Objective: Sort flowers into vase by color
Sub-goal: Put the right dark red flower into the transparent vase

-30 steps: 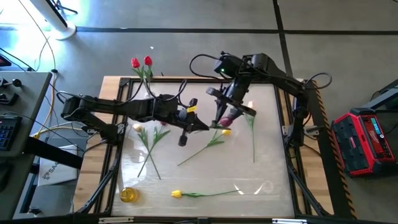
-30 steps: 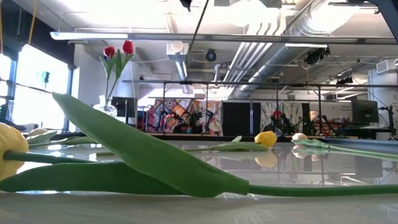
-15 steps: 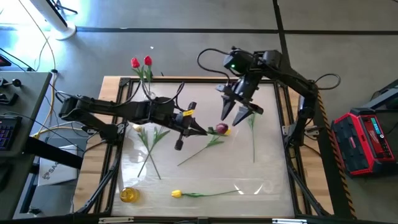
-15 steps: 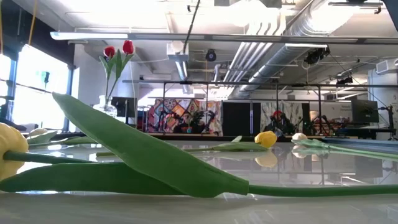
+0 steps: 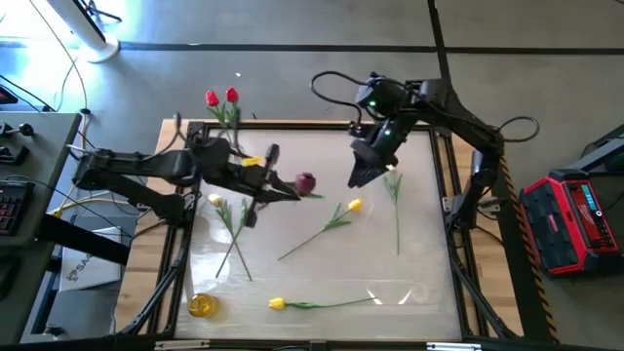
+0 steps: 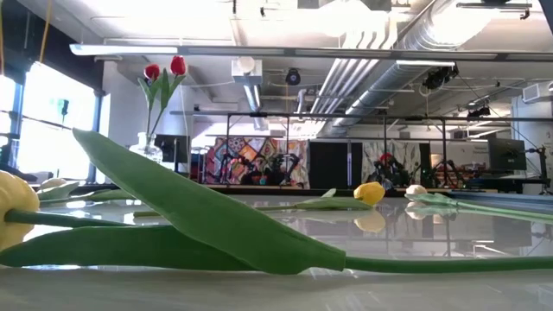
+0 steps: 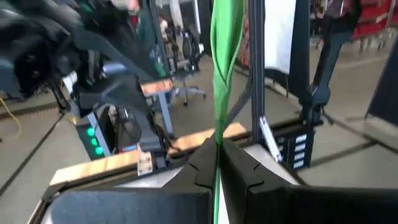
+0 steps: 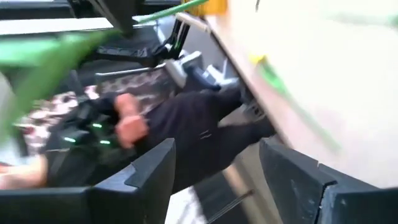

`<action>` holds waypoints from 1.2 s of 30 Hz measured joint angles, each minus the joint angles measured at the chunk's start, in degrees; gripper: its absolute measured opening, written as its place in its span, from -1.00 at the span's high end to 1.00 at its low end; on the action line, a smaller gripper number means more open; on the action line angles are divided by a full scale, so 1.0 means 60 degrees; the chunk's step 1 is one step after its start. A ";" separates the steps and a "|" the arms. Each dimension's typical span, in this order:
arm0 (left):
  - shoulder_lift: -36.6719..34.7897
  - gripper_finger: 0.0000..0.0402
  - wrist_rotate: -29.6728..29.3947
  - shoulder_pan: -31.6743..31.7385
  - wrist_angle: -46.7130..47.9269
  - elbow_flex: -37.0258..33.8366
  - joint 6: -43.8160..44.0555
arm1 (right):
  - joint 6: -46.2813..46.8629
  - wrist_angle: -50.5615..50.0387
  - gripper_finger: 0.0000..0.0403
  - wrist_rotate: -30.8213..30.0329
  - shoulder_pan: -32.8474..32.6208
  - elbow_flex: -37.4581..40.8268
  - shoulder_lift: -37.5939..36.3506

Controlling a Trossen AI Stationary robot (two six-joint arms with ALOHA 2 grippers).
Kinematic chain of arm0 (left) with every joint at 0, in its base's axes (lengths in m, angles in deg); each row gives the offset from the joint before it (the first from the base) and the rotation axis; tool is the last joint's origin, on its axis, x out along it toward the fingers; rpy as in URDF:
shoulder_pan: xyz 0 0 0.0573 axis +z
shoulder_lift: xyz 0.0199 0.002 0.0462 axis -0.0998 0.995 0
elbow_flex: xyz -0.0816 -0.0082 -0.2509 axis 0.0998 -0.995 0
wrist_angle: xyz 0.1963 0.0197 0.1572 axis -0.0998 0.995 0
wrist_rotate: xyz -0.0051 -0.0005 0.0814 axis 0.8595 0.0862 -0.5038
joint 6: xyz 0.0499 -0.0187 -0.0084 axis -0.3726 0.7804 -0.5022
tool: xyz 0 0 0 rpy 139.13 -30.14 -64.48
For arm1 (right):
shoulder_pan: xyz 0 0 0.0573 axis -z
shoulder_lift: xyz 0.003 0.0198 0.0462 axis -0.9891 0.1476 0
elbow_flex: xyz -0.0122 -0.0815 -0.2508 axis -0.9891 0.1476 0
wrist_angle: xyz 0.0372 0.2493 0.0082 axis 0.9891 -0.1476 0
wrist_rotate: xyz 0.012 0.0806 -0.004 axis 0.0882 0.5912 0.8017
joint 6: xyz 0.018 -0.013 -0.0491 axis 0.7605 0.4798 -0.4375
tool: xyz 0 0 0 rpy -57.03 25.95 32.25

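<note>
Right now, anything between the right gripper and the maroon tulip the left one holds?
High view: nothing. Only bare table separates the open right gripper from the maroon tulip clamped in the left gripper.

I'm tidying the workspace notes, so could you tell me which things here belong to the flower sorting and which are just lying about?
Job:
- maroon tulip, held by the shut left gripper
- yellow tulips
- red tulips in the vase
- right gripper, open

Lying about:
- red case
- keyboard
</note>
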 joint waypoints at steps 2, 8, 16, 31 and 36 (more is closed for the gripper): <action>-0.0235 1.00 0.0001 0.0041 0.0006 0.0000 0.0156 | -0.0601 0.0134 -0.10 -0.0439 0.0000 0.0000 -0.0106; -0.0563 1.00 -0.0002 0.0251 0.0005 0.0000 0.0768 | -0.2581 0.1600 -0.08 -0.2259 -0.0082 0.0000 -0.0575; -0.0720 1.00 -0.0004 0.0266 -0.0050 0.0000 0.1245 | -0.5713 0.3699 0.13 -0.5202 -0.0916 0.0000 -0.1398; -0.0722 1.00 -0.1329 0.0266 -0.0637 0.0000 0.1324 | -0.8130 0.6183 0.53 -0.6570 -0.1537 0.1622 -0.2987; -0.0720 1.00 -0.1359 0.0266 -0.0798 0.0000 0.1321 | -0.8371 0.7514 0.63 -0.6423 -0.1537 0.2898 -0.3854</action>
